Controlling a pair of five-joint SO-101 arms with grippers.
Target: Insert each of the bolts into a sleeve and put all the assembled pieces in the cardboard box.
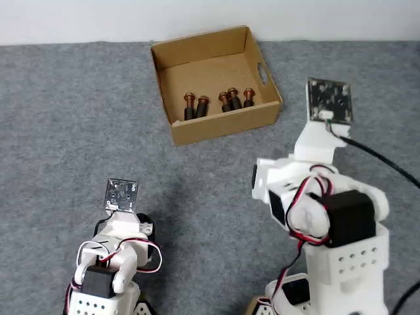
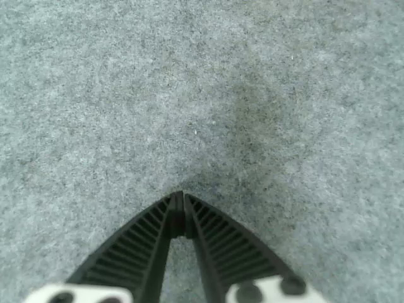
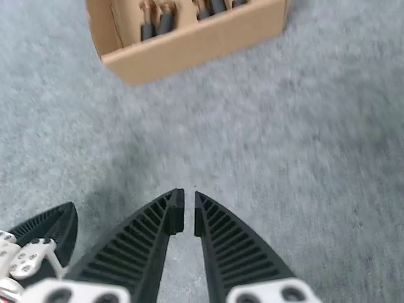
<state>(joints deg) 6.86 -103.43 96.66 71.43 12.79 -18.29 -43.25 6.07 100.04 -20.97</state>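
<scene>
High view: cardboard box (image 1: 216, 128) sits on the grey mat (image 1: 79, 118) at the far middle of the table, open side up. Five assembled pieces (image 1: 225, 102), copper-coloured bolt heads on dark sleeves, lie inside in a loose row against the box's near wall: two on one side, three on the other. Left arm (image 1: 108, 262) is low at the near-left corner, well apart from the box. Right arm (image 1: 328, 216) is at the near right, reaching higher, with its wrist board just off the box's right corner. Can't judge either pincer's opening from here.

Left wrist view: left gripper (image 2: 178, 214) is closed, the black ribbed fingers (image 2: 145, 246) meeting at the tips. Nothing is held and it hangs over bare mat (image 2: 189, 95).

Right wrist view: right gripper (image 3: 188, 211) is all but closed, with only a thin slit between the tips, and is empty. It is over mat (image 3: 284, 139) and touches no object. The box (image 3: 189, 47) is ahead of it, apart from the tips, near wall facing the camera. The assembled pieces (image 3: 158, 19) show just over that wall, blurred.
</scene>
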